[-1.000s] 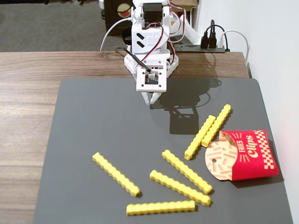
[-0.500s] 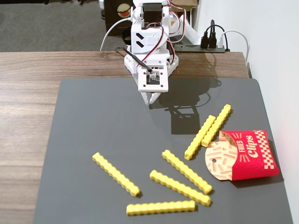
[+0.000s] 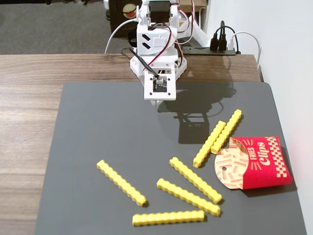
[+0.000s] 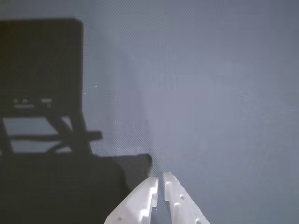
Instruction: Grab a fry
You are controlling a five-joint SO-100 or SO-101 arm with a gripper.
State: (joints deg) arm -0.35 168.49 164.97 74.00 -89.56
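Several bright yellow crinkle-cut fries lie on the dark grey mat (image 3: 98, 122) in the fixed view: one at the left (image 3: 121, 182), one at the front (image 3: 168, 218), two in the middle (image 3: 195, 179) (image 3: 188, 197), and a pair side by side near the carton (image 3: 217, 137). My white gripper (image 3: 155, 103) hangs near the mat's far edge, well away from every fry. In the wrist view its fingertips (image 4: 160, 179) stand nearly together over bare mat, holding nothing. No fry shows in the wrist view.
A red "Fries Clips" carton (image 3: 261, 164) lies on its side at the mat's right. The arm's base (image 3: 156, 44) stands on the wooden table (image 3: 29, 98) behind the mat. A power strip with cables (image 3: 220, 46) sits at the back right.
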